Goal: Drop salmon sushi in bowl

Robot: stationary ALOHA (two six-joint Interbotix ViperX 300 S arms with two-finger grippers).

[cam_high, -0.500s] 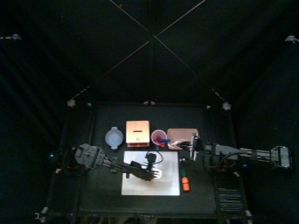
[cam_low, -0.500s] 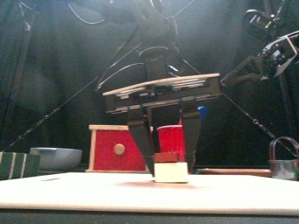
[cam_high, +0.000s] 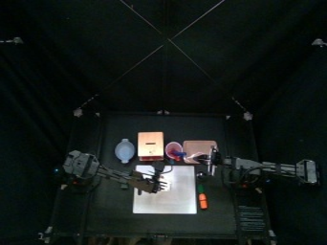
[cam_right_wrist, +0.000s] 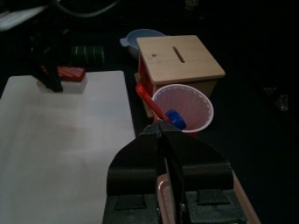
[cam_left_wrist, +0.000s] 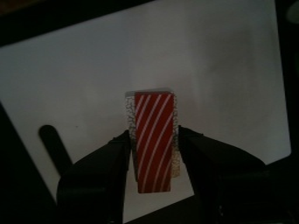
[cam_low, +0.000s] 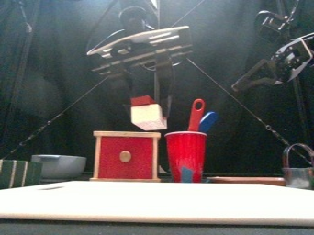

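— Left tool?
— Pinching the salmon sushi by its long sides, one black finger on each flank; orange-red striped top facing the wrist camera, rice edge just showing beneath.

— Height?
— Raised well clear of the white cutting board. From the front, sushi hanging tilted under the left tool, above the red wooden box and just beside the red cup.

— The bowl?
— Pale blue-grey, low on the desk, off to the side of the left tool and below it, left of the red box in the front view. From above, bowl beside the box, well apart from the left tool, which sits over the board.

— Inside the cup?
— A red utensil handle and a blue one, both sticking up past the rim.

— Right tool?
— Pressed together, nothing between the fingers, held back from the board with the red cup just ahead and the box farther on. Resting at the desk's right side in the top view.

— Anything else on the board?
— No, a small orange piece lies just off its right edge.
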